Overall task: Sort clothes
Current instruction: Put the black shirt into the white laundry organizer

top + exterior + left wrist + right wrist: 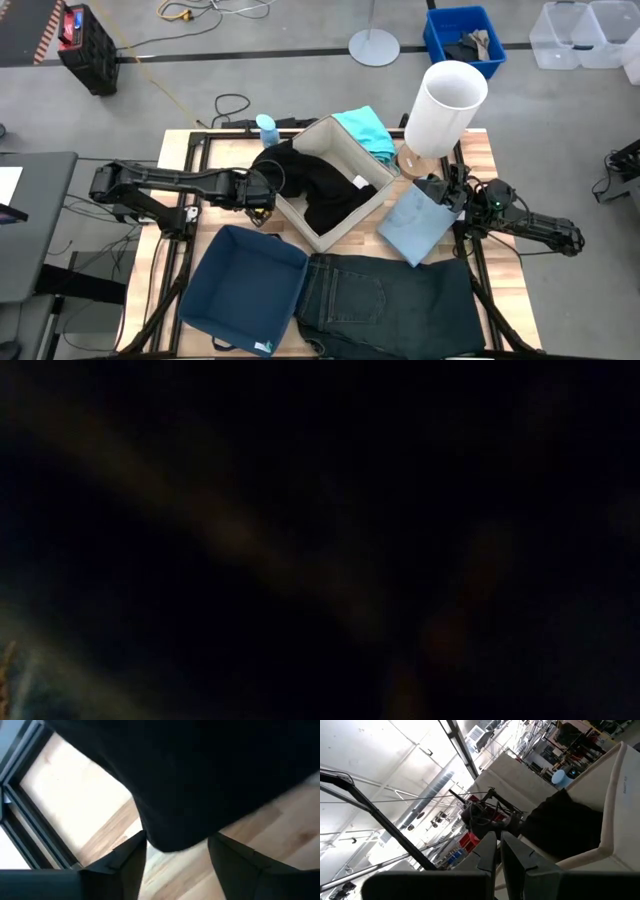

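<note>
Sorting is partly under way, judging by where the garments lie around the beige fabric box. The black garment is mostly inside that box, with part of it spilling over the wall on the left arm's side. The left gripper sits just beside that wall at the spilled cloth; in the left wrist view its fingers stand spread apart with a fold of the black garment hanging between them, not clearly pinched. The turquoise garment lies outside the box, against its far right wall. The pale blue garment lies on the table just beside the box on the right arm's side, under the right gripper, whose jaws are pressed nearly together and appear to hold nothing. The dark jeans lie flat near the box's front, beside the navy fabric box, which looks unfilled. Most of the sorting seems left.
</note>
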